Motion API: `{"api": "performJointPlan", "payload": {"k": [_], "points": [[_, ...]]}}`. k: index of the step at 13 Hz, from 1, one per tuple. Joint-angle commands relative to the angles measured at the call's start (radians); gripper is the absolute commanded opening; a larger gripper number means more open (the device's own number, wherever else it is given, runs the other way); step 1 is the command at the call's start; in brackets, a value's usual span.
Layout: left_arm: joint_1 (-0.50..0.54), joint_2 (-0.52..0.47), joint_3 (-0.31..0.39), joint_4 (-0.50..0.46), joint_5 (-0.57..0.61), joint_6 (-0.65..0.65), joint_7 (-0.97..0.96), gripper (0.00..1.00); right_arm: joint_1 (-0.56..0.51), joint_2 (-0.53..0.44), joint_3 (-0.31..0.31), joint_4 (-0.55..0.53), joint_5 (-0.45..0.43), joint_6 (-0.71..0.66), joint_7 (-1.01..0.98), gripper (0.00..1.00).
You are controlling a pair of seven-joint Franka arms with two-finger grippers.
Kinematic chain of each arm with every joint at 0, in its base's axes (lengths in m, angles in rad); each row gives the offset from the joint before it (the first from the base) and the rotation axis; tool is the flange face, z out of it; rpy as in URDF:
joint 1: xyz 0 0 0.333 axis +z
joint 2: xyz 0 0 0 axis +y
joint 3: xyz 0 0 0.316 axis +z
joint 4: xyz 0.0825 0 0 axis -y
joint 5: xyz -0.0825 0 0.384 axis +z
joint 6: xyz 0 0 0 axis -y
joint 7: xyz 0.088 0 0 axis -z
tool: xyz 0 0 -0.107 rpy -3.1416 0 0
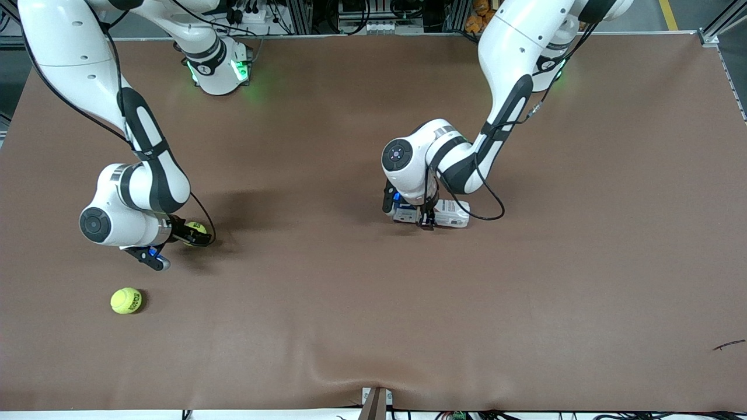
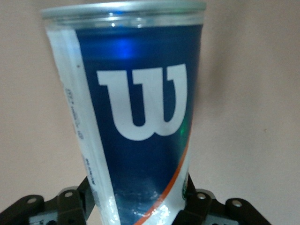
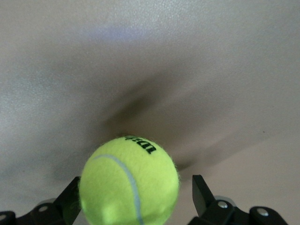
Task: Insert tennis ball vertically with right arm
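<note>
In the middle of the front view, the left gripper (image 1: 424, 219) is down on the can (image 1: 453, 213), which lies on its side on the table (image 1: 373, 303). Its fingers (image 2: 87, 197) press both flanks, seemingly to pick the can up on its side. Toward the right arm's end, the right gripper (image 1: 197, 233) straddles a ball (image 1: 196, 227) resting on the table, jaws spread and not yet clamped. A spare ball (image 1: 126, 300) lies lower in the frame, nearer the camera.
</note>
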Motion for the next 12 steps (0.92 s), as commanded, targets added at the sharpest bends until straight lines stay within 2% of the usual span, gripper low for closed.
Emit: {"api": "performJointPlan", "payload": {"k": [1,3,5,6,7,8,9,12], "points": [[0.033,-0.061,-0.009,-0.01,-0.063,-0.015,0.047,0.68,-0.008,0.001,0.004,0.01,0.01,0.001,0.012,1.0],[0.042,-0.081,-0.008,0.018,-0.138,-0.017,0.111,0.68,-0.008,0.001,0.004,0.011,0.01,0.033,0.012,1.0],[0.075,-0.081,-0.009,0.053,-0.285,-0.017,0.212,0.68,-0.01,0.001,0.006,0.011,0.01,0.04,0.012,1.0],[0.079,-0.081,-0.008,0.076,-0.353,-0.017,0.264,0.68,-0.01,0.001,0.004,0.011,0.01,0.043,0.012,0.95],[0.092,-0.081,-0.008,0.097,-0.413,-0.015,0.304,0.68,-0.01,0.0,0.004,0.011,0.01,0.043,0.012,0.73],[0.105,-0.081,-0.008,0.105,-0.46,-0.015,0.335,0.68,-0.011,0.0,0.004,0.014,0.01,0.044,0.012,0.6],[0.113,-0.081,-0.009,0.108,-0.514,-0.008,0.376,0.68,-0.011,-0.008,0.004,0.014,0.01,0.041,0.012,0.55],[0.133,-0.078,-0.008,0.133,-0.733,0.046,0.568,0.68,-0.01,-0.046,0.0,0.028,0.009,0.027,0.006,0.54]]}}
